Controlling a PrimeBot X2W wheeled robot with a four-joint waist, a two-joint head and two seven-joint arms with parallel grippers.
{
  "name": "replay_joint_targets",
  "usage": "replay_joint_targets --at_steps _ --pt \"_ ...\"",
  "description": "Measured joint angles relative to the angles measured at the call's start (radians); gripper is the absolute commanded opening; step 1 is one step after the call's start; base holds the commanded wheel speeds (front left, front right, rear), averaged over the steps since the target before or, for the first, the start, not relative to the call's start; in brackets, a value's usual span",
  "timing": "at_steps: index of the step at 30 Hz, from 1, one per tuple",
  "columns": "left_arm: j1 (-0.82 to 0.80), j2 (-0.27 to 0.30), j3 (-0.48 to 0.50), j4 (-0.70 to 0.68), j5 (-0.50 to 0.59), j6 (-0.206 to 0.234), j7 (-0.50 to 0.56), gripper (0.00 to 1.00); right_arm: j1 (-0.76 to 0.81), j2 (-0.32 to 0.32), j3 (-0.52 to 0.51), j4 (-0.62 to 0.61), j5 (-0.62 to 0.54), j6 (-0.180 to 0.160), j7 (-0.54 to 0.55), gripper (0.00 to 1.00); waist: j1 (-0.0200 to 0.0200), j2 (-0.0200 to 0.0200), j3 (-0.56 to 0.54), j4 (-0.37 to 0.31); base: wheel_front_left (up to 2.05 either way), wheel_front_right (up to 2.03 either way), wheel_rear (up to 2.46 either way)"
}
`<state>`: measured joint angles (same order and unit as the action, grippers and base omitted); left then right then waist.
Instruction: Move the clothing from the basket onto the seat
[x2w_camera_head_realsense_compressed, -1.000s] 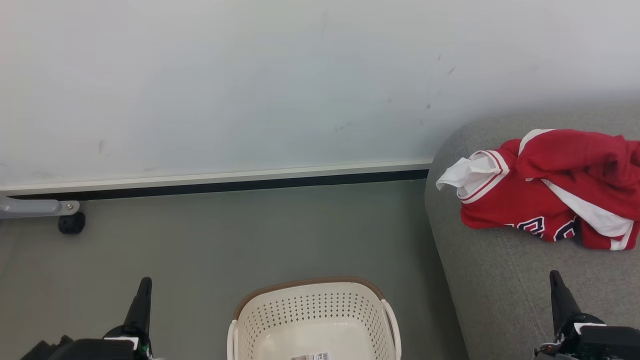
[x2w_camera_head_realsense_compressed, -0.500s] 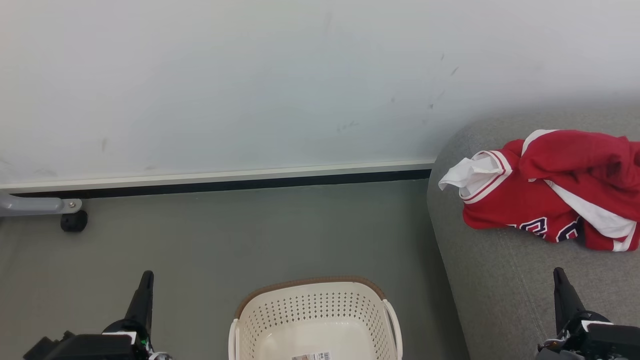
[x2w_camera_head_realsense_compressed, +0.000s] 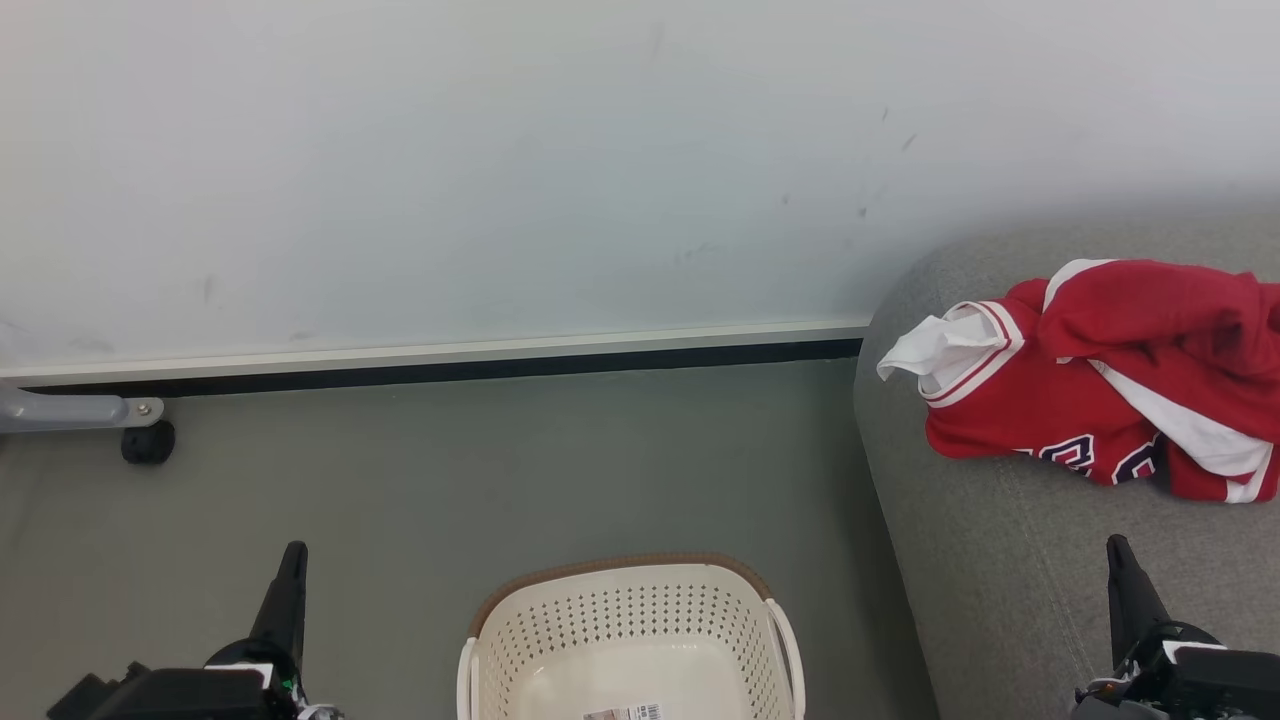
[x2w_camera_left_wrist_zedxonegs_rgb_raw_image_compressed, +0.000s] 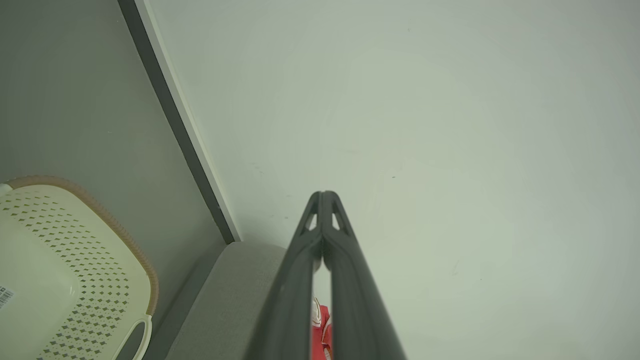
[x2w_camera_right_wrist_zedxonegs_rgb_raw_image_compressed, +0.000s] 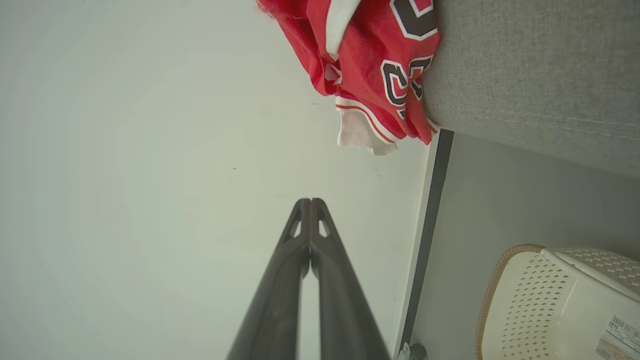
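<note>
Room: grey floor (x2w_camera_head_realsense_compressed: 500, 470), pale wall (x2w_camera_head_realsense_compressed: 500, 150) behind it.
Seat: grey seat (x2w_camera_head_realsense_compressed: 1000, 580) on the right, its far end at the wall.
Clothing: red clothing (x2w_camera_head_realsense_compressed: 1100, 400) heaped on the seat's far end, white cuff toward the seat's left edge.
Basket: cream basket (x2w_camera_head_realsense_compressed: 620, 608) on the floor near the seat's left edge, barcode label (x2w_camera_head_realsense_compressed: 622, 713) on its bottom.
Left claw: left claw (x2w_camera_head_realsense_compressed: 292, 555) clenched on nothing, over the floor left of the basket.
Right claw: right claw (x2w_camera_head_realsense_compressed: 1117, 548) clenched on nothing, over the seat's near part, apart from the clothing.
</note>
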<state>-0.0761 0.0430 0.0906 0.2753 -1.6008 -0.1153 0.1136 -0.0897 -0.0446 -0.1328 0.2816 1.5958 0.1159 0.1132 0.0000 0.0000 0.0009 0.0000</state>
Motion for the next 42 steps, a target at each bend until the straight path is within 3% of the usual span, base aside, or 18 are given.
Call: replay_joint_targets --at_steps 42 --pt "0.0 0.0 0.0 0.001 0.0 0.0 0.0 0.0 0.0 0.0 0.0 0.0 0.001 0.0 0.0 0.0 0.0 0.0 0.0 0.0 0.0 0.0 0.0"
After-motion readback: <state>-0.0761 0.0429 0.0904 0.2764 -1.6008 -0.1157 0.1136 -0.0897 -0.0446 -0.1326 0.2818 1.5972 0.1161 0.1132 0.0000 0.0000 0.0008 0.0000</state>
